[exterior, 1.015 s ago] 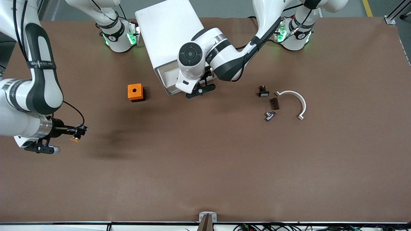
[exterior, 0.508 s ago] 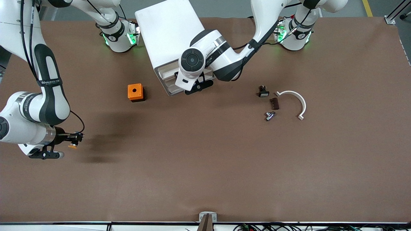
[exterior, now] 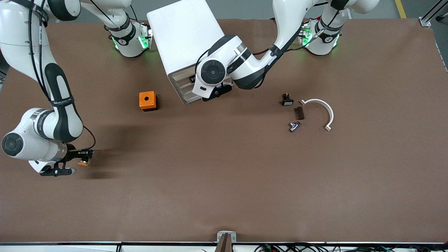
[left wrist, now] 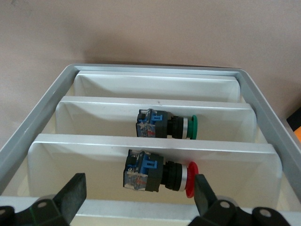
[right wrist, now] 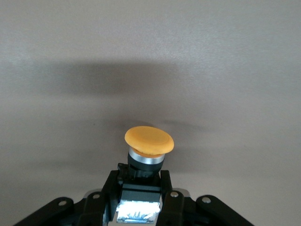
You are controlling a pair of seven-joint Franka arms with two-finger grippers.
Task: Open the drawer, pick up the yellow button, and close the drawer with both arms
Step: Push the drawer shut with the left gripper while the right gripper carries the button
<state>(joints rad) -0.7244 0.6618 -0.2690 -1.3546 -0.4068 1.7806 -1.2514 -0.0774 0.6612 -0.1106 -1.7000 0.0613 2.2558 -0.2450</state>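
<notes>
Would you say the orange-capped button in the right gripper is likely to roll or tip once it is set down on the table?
Probably. The button has a wide round cap on a narrower body, so upright it looks top-heavy and may tip. On its side, the round cap may roll it in an arc. It looks rigid: the right gripper is shut on its body without visible deformation.

We take this for a robotics lab or test workshop: two white robot arms stand bolted on green-lit bases along a bare brown work table. Loose industrial parts lie about, such as a curved white plastic clamp and a small metal fitting, with cable bundles at the table's edge.
</notes>
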